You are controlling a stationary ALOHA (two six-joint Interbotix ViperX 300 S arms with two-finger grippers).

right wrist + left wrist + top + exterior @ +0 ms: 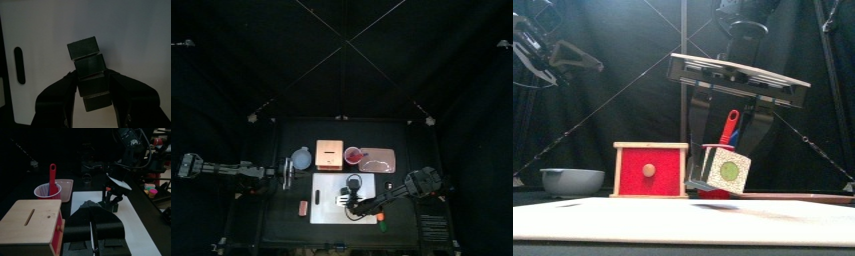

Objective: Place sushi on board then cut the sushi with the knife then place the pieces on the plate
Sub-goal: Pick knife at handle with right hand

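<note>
Dark green blocks of the sushi roll (724,171) hang right of centre in the front view, tilted, one square end facing forward. The right tool (91,80) pinches the roll across its middle and holds it just above the white board (325,212), near the board's centre in the top view, with a shadow beneath it. The left tool (90,210), its jaws pressed together and carrying nothing, rests at the left of the worktop, off the board's left edge. Along the back stand a blue-grey bowl (572,180), a wooden box (30,220), a red cup (48,191) with a red knife (52,174) upright in it, and the pink tray (65,184).
</note>
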